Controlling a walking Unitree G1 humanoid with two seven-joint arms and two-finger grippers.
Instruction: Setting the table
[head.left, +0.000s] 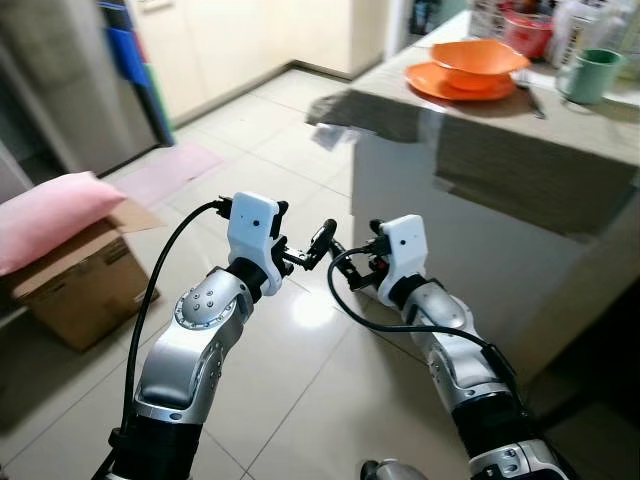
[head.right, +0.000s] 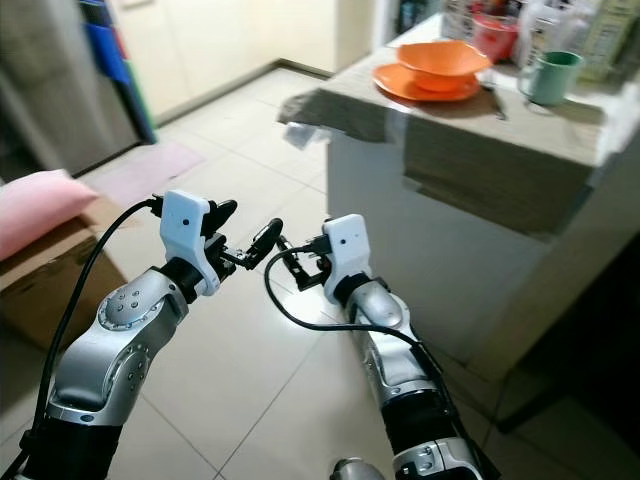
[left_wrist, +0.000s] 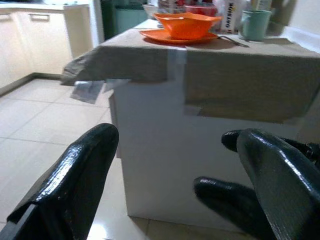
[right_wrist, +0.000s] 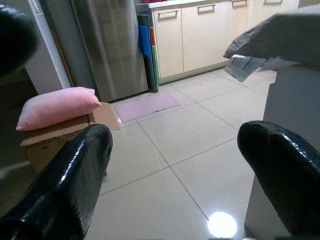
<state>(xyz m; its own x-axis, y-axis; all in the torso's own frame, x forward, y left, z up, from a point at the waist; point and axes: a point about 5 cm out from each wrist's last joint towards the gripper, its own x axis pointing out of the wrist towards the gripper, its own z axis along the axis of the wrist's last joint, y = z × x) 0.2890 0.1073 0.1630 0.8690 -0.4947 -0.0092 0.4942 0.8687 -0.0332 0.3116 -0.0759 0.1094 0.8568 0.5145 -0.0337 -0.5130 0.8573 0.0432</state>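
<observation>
Beyond both empty claws, orange bowl (head.left: 482, 55) on plate (head.left: 440, 80), mug (head.left: 590, 75) fully in view

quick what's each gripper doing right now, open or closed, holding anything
Left gripper: open, empty, raised above the floor.
Right gripper: open, empty, raised beside the left one.

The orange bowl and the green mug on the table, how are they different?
The orange bowl is wide and shallow, while the green mug is narrow and tall. The bowl sits on an orange plate; the mug stands straight on the cloth-covered table. The bowl is nearer the table's corner, the mug further toward the robot's right. Both stand upright, and neither tool touches them.
</observation>
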